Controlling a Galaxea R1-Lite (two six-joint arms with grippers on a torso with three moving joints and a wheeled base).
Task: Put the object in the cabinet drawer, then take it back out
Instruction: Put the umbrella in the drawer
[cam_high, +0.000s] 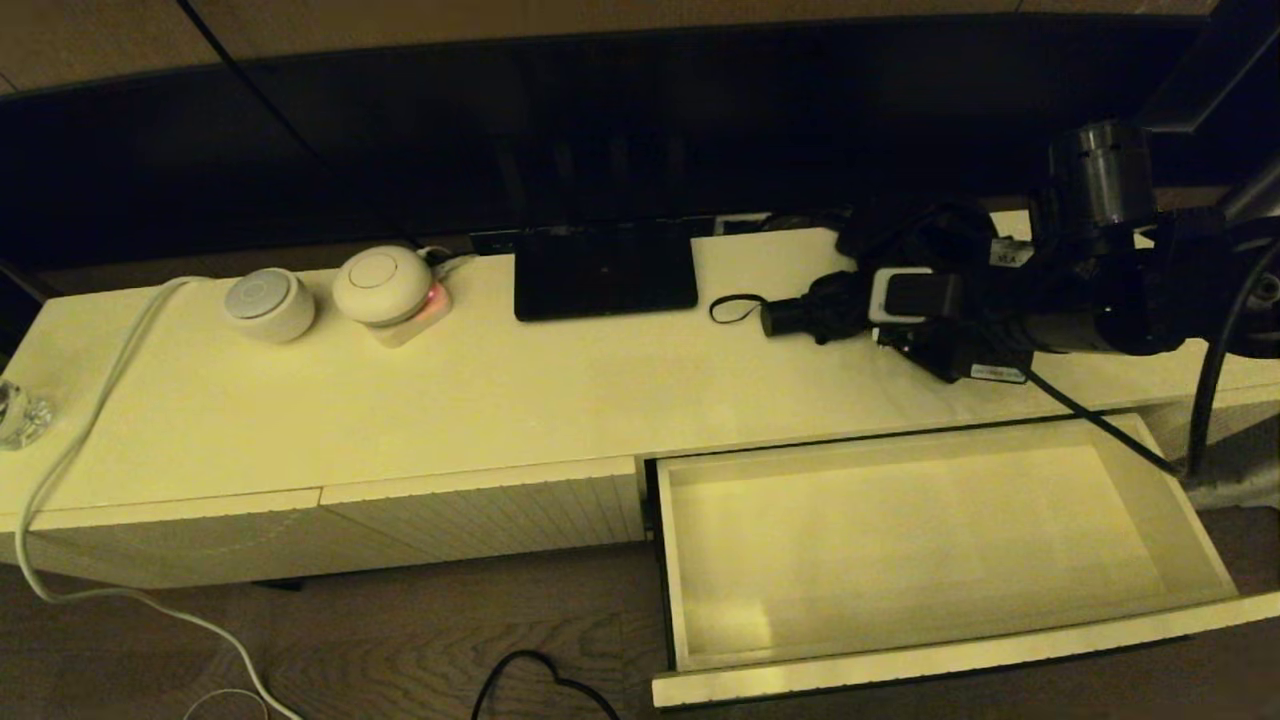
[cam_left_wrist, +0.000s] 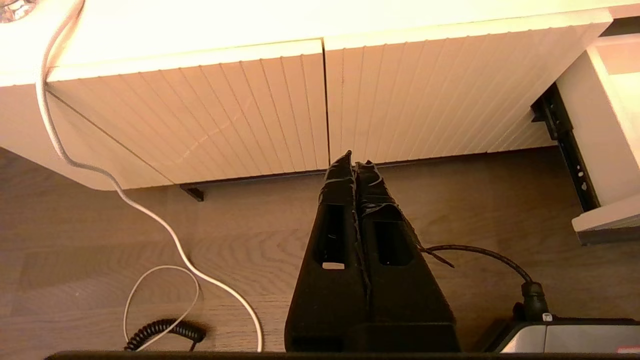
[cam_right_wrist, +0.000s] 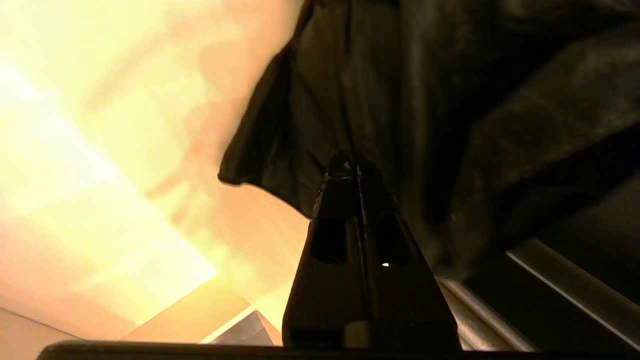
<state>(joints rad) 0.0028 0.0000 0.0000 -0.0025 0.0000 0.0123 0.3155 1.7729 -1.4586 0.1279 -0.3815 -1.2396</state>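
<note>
The black folding umbrella (cam_high: 800, 312) lies at the right of the cabinet top, its handle and thin wrist loop (cam_high: 733, 308) pointing left. My right gripper (cam_high: 838, 305) is over its bunched part, just behind the open drawer. The right wrist view shows that gripper (cam_right_wrist: 350, 167) shut, its tips buried in the loose black fabric (cam_right_wrist: 425, 100), which flares out above the cream surface. The cabinet drawer (cam_high: 900, 662) stands pulled out at the lower right, with nothing inside it. My left gripper (cam_left_wrist: 354, 162) hangs shut and empty over the floor, in front of the closed ribbed panels.
Two round white devices (cam_high: 268, 303) (cam_high: 385, 285) and a flat black box (cam_high: 605, 270) stand along the back of the cabinet top. A white cable (cam_high: 90, 420) runs down its left end to the floor. The drawer's side wall and rail (cam_left_wrist: 567, 135) lie right of my left gripper.
</note>
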